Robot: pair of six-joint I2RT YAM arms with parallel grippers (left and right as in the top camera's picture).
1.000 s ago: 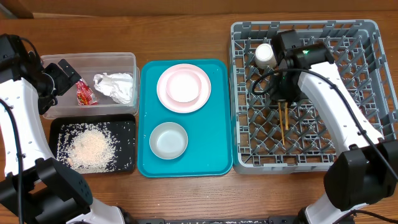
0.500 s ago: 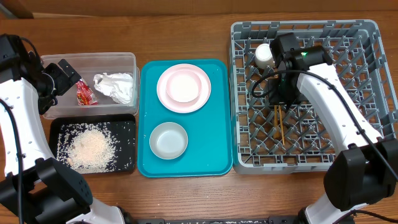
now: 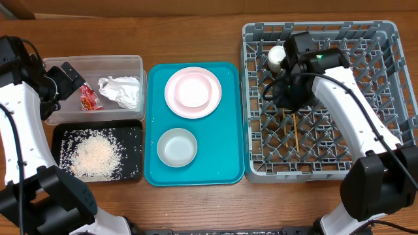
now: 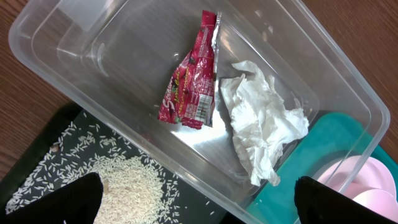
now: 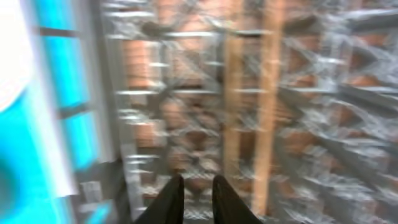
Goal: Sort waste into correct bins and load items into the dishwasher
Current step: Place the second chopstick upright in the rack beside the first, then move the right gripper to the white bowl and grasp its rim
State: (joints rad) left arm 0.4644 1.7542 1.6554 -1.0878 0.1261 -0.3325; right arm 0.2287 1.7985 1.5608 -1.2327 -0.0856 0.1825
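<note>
The two wooden chopsticks (image 3: 295, 130) lie on the grid floor of the grey dish rack (image 3: 385, 98); they show blurred in the right wrist view (image 5: 267, 93). My right gripper (image 3: 288, 98) (image 5: 198, 190) hovers over the rack just left of them, fingers nearly together and empty. The pale cup (image 3: 277, 57) stands in the rack's far left corner. My left gripper (image 3: 65, 75) (image 4: 199, 208) is open and empty over the clear tub (image 3: 91, 62), which holds the red wrapper (image 4: 189, 87) and white napkin (image 4: 261, 127). Rice (image 3: 96, 155) lies in the black tray (image 3: 62, 134).
The teal serving tray (image 3: 225, 130) sits between the bins and the rack. On it are the pink plate (image 3: 171, 94) with a whitish bowl (image 3: 192, 89) on top, and a second bowl (image 3: 176, 147) nearer the front.
My right gripper has moved a little left over the rack, away from the chopsticks, which stay on the grid. The left arm has not moved.
</note>
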